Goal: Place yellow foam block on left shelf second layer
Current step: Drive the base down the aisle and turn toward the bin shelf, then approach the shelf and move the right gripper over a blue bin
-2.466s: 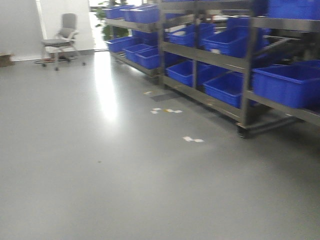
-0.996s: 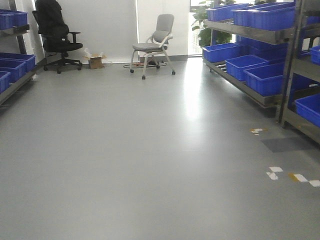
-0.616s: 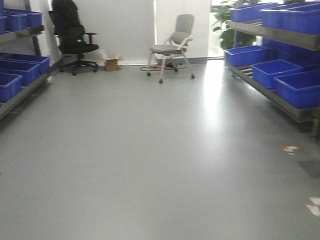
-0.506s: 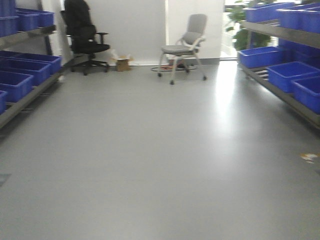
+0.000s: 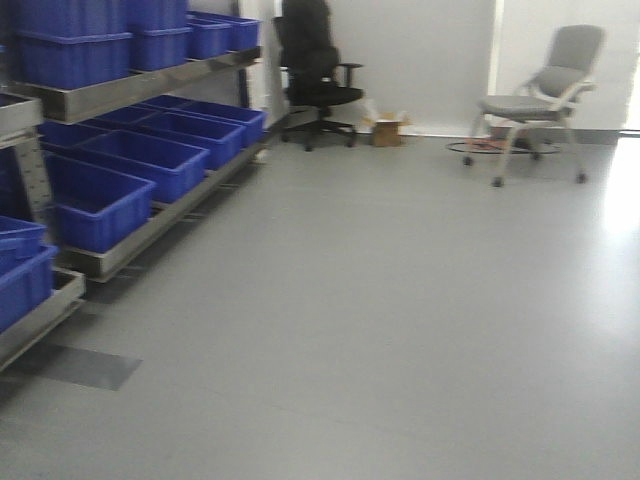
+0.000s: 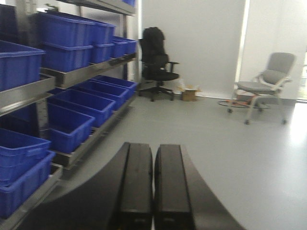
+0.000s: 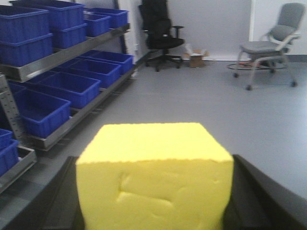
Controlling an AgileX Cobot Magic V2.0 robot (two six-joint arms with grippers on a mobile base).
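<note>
Right gripper (image 7: 154, 160) was clamped on the yellow foam block (image 7: 153, 177), its black fingers (image 7: 259, 199) pressed against the block's two sides in the right wrist view. The block sat level between them, with its top face flat and shallow dents in its near face. It was held above the grey floor (image 5: 400, 320), well apart from the shelf (image 5: 140, 90), which lay ahead and to the left of it.

The left gripper (image 6: 153, 148) was closed on nothing, its two halves lying side by side with only a thin slit between them.

The steel shelf ran along the left edge of the floor towards the far wall (image 5: 420, 50). Blue bins (image 5: 110, 205) stood in rows on its layers, one row low down near the floor and another on the layer above, close to the shelf's front edge. A dark rectangular patch (image 5: 75, 367) lay on the floor just beside the shelf's near end.

At the far edge of the floor, against the white wall, a black office chair (image 5: 315, 75) stood near the shelf's far end. A small cardboard box (image 5: 387, 128) sat just beside it. A grey chair (image 5: 540, 95) on castors stood well apart from both, towards the right corner.
</note>
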